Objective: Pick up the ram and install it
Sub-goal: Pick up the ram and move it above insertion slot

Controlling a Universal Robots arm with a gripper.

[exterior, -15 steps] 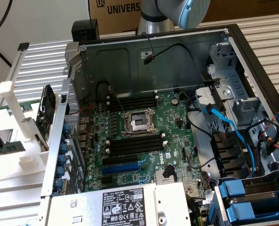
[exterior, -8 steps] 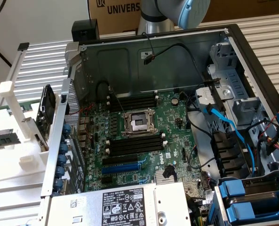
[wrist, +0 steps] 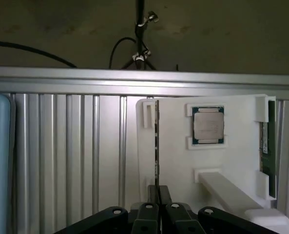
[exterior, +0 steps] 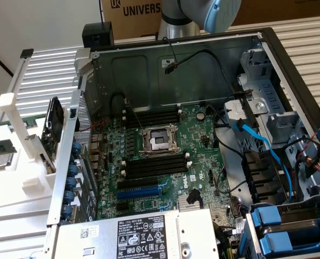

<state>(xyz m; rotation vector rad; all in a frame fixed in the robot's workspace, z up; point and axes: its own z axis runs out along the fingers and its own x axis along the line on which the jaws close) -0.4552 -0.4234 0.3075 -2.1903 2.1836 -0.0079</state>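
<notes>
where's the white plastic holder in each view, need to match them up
Exterior view: the white holder is at the far left edge, outside the computer case.
Wrist view: the white holder fills the centre and right, carrying the processor chip, with the ram edge-on in the gripper.
Shared landmark: the ribbed metal table under the holder.
</notes>
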